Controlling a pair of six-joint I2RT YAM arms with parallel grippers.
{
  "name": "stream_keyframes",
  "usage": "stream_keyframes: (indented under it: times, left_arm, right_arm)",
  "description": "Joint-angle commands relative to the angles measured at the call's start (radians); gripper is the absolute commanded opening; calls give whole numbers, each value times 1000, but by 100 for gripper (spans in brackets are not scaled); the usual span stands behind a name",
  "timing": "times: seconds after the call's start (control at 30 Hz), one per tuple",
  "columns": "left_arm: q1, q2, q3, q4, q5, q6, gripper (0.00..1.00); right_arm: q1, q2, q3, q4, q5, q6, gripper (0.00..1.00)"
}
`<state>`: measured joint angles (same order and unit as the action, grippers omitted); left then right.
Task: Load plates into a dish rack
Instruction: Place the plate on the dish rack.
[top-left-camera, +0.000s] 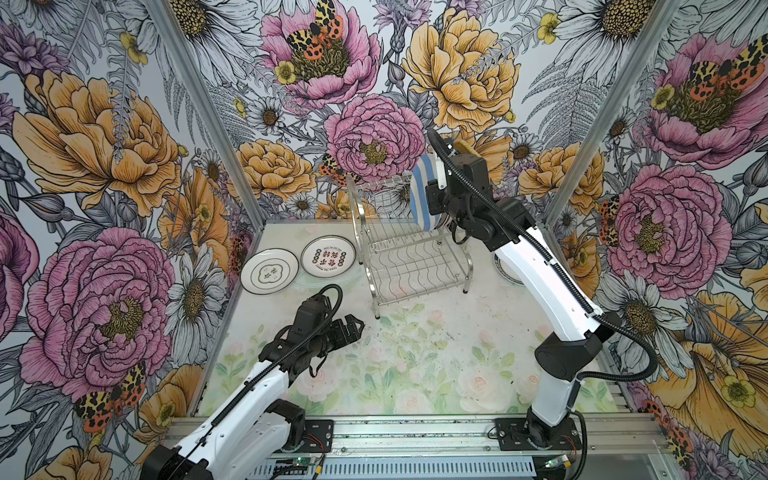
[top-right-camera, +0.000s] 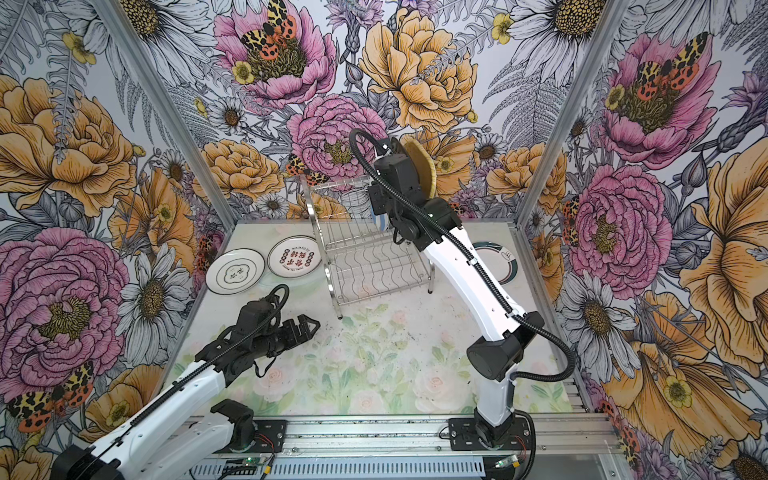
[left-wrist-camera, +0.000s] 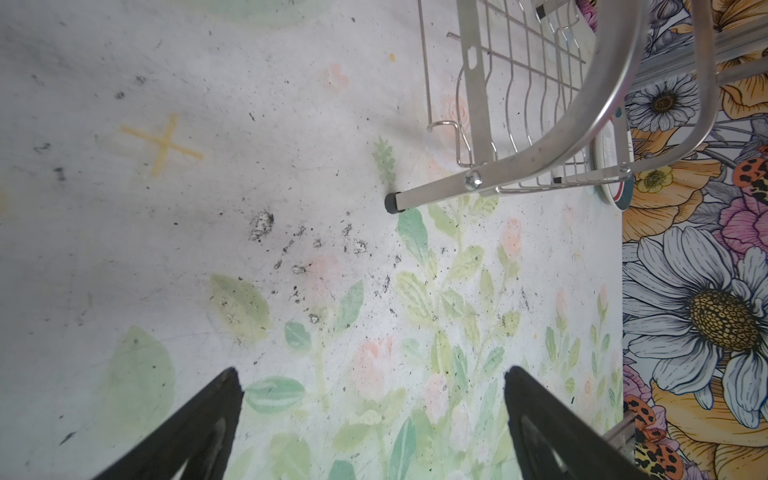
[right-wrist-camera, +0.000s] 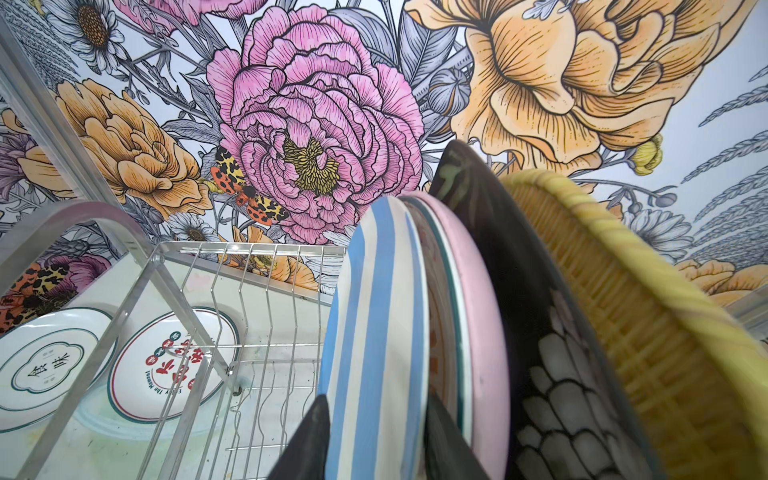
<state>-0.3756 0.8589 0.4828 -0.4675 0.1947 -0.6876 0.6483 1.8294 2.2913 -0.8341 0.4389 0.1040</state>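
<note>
The chrome dish rack (top-left-camera: 407, 257) (right-wrist-camera: 208, 270) stands at the back of the table. On its upper tier several plates stand on edge: blue-striped (top-left-camera: 422, 195) (right-wrist-camera: 374, 332), an orange-patterned one (right-wrist-camera: 440, 291), pink (right-wrist-camera: 486, 311), black flowered (right-wrist-camera: 540, 332) and yellow woven (right-wrist-camera: 644, 311) (top-right-camera: 424, 166). My right gripper (right-wrist-camera: 376, 399) straddles the striped plate's rim, one finger on each side, jaws parted. Two white plates (top-left-camera: 269, 271) (top-left-camera: 328, 255) lie flat left of the rack. My left gripper (top-left-camera: 357, 328) (left-wrist-camera: 374, 370) hovers open and empty over the table, in front of the rack.
A teal-rimmed plate (top-right-camera: 498, 259) lies flat to the right of the rack, partly hidden by my right arm. Flowered walls close in the back and both sides. The rack's near foot (left-wrist-camera: 390, 203) is close ahead of the left gripper.
</note>
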Motion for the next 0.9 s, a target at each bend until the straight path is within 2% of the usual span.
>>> stream_keyframes:
  times: [0.0,0.27,0.57,0.87]
  left_arm:
    - [7,-17,6,3,2,16,99]
    - [6,-20,20,-2,-7,14,99]
    - [-1,-17,26,-1,-22,11,99]
    - [1,-18,23,10,-26,29,99]
  right_arm:
    - [4,-68,-27,12,-21,19,45]
    - [10,-216,-201,12,-106,91,54]
    - [-5,-460,-537,12,-178,194,63]
    - [-159,-600,-845,18,-267,247,69]
